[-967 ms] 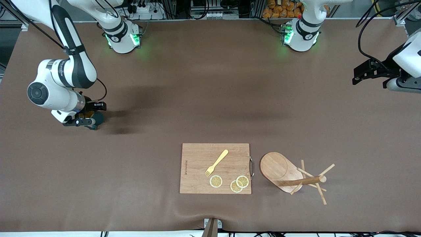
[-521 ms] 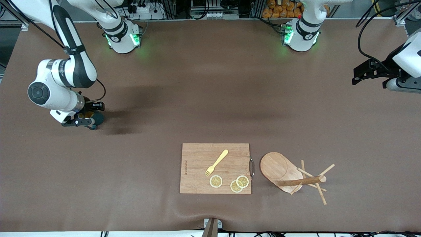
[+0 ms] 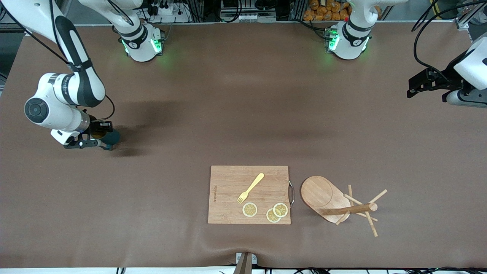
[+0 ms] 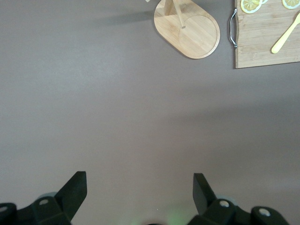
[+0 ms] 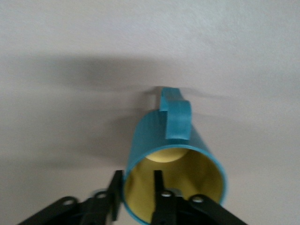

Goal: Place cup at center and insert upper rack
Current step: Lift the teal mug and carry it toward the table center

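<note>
- Since the earlier frames the right end effector (image 3: 99, 137) has shifted a little toward the right arm's end of the table (image 3: 243, 114) and come down slightly; the cup (image 3: 110, 137) has stayed where it was, and nothing else on the table has moved.
- The right end effector is closing on the cup's rim, one finger (image 5: 160, 199) inside the yellowish interior and one outside the teal wall; the cup (image 5: 176, 159) is upright, its handle on the side away from the fingers.
- The left end effector (image 4: 139, 197) hangs with its fingers spread wide and nothing between them, over bare table at the left arm's end; that arm waits.
- One upper rack (image 3: 336, 205) stands upright, well apart from both end effectors, its oval base (image 4: 187, 28) flat on the table and its post and pegs splayed.
- One cutting board (image 3: 249, 194) sits just beside the rack's base.
- On the board: one yellow fork (image 3: 250, 188) and three lemon slices (image 3: 250, 209), two of them overlapping.
</note>
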Available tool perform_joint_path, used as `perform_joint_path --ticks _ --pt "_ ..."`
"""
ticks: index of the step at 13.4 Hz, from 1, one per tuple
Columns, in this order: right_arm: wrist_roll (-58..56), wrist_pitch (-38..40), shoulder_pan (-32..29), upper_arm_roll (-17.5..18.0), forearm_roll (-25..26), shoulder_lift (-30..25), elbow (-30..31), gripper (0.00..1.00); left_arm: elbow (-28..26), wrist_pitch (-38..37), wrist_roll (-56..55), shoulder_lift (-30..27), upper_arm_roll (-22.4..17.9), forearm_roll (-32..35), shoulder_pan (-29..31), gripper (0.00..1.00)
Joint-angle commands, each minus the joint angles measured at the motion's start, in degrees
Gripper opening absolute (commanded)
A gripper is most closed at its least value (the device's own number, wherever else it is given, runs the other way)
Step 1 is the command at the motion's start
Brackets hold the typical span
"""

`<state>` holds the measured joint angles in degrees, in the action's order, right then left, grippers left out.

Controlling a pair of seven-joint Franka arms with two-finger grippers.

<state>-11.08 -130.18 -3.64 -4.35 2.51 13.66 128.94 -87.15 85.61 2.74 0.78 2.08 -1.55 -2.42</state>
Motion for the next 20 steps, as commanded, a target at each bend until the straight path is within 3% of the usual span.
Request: perform_joint_path --ticks 1,4,8,10,15,16,17,20 --pt "-0.09 -0.86 -0.32 0.65 -0.48 0.23 0.87 0.0 0.13 0.26 1.3 -0.34 0.12 -1.17 0.48 1.0" --pt "0.96 0.79 0.99 0.65 -0.49 -0.2 0.09 0.0 0.13 0.44 1.3 -0.08 -0.23 -1.26 0.57 1.0" --pt "9.21 21.86 4.78 1.18 -1.27 -2.23 -12.11 0.0 0.13 0.44 1.21 -0.43 0.21 -1.26 0.31 1.0" --pt "15.79 25.58 7.93 1.18 -4.25 -3.28 -14.24 0.0 0.14 0.44 1.21 -0.43 0.21 -1.26 0.31 1.0" --pt "41.52 25.77 20.31 1.09 -12.25 -5.04 -14.07 0.0 0.49 0.09 0.95 -0.51 0.21 -1.26 -0.04 1.0" --pt "47.41 24.99 23.12 1.09 -15.83 -4.78 -14.24 0.0 0.57 0.17 1.21 -0.34 0.21 -1.35 0.13 1.0" --pt "54.86 22.19 26.89 1.01 -18.91 -4.43 -14.16 0.0 0.66 0.26 1.21 -0.17 0.21 -1.35 0.13 1.0" --pt "75.44 13.67 38.5 1.09 -20.35 -1.8 -14.94 0.0 0.57 0.18 1.21 -0.25 0.21 -1.35 0.05 1.0"
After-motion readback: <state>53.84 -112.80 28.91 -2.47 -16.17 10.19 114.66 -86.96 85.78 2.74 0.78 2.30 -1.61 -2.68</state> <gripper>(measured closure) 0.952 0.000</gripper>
